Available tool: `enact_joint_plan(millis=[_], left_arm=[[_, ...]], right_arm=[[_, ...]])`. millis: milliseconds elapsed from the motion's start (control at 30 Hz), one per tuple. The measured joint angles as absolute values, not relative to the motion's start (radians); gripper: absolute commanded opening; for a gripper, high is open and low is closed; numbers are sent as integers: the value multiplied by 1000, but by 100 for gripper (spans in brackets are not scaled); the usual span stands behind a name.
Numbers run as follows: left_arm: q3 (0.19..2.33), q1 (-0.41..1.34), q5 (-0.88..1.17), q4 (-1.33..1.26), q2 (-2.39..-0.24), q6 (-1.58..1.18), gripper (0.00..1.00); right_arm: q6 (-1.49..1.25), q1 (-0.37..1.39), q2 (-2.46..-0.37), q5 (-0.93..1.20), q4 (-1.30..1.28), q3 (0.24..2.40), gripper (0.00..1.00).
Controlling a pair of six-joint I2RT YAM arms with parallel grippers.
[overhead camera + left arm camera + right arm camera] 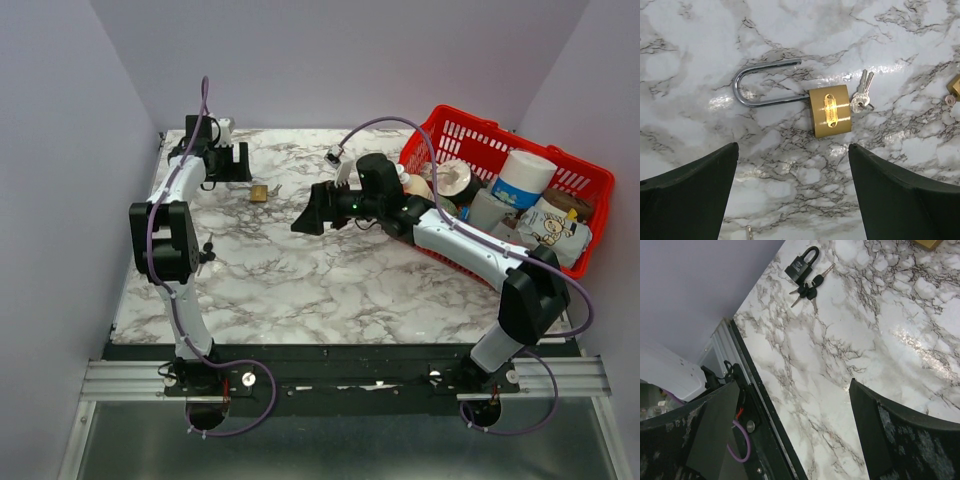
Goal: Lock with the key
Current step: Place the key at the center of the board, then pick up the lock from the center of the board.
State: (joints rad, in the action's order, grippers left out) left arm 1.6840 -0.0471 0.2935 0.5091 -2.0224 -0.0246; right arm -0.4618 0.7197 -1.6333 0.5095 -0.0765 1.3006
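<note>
In the left wrist view a brass padlock point(829, 111) lies flat on the marble table, its long steel shackle point(757, 85) swung open to the left. A pair of silver keys point(861, 97) sticks out of its right end. My left gripper point(792, 150) is open and empty, hovering above the table just short of this padlock; it is at the far left of the top view point(232, 155). My right gripper point(305, 218) is open and empty over the table's middle. Its wrist view shows a black padlock point(801, 266) with black-headed keys point(807, 290) far ahead.
A second small brass lock point(258, 193) lies under the right gripper and shows at the edge of the left wrist view point(955, 87). A red basket point(470, 130) full of cups and containers stands at the right. The table's black front edge point(765, 405) shows at the left of the right wrist view.
</note>
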Motion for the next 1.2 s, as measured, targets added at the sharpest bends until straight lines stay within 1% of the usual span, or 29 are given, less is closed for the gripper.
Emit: enact_joint_plan(millis=[233, 333, 433, 467, 533, 633, 733, 933, 1200], left_arm=[[1774, -4, 247, 484, -2146, -93, 99], [1752, 24, 220, 465, -2150, -110, 99], [1672, 55, 198, 434, -2126, -125, 92], [1648, 64, 192, 432, -2122, -128, 89], [1615, 81, 186, 430, -2119, -133, 86], [1588, 94, 169, 429, -2119, -138, 87], [1586, 95, 146, 430, -2119, -139, 84], [1621, 98, 104, 439, -2133, -136, 72], [1682, 115, 77, 455, -2178, -134, 72]], right_arm=[[-443, 717, -1626, 509, -81, 1262, 100], [-442, 707, -1626, 509, -93, 1256, 100], [-442, 699, -1626, 509, -96, 1256, 100], [-442, 698, -1626, 509, -97, 1256, 100], [-442, 694, -1626, 509, -99, 1256, 100], [-443, 691, -1626, 509, -99, 1256, 100], [-443, 690, -1626, 509, -99, 1256, 100], [-443, 685, -1626, 509, -99, 1256, 100], [-443, 675, -1626, 509, -99, 1256, 100]])
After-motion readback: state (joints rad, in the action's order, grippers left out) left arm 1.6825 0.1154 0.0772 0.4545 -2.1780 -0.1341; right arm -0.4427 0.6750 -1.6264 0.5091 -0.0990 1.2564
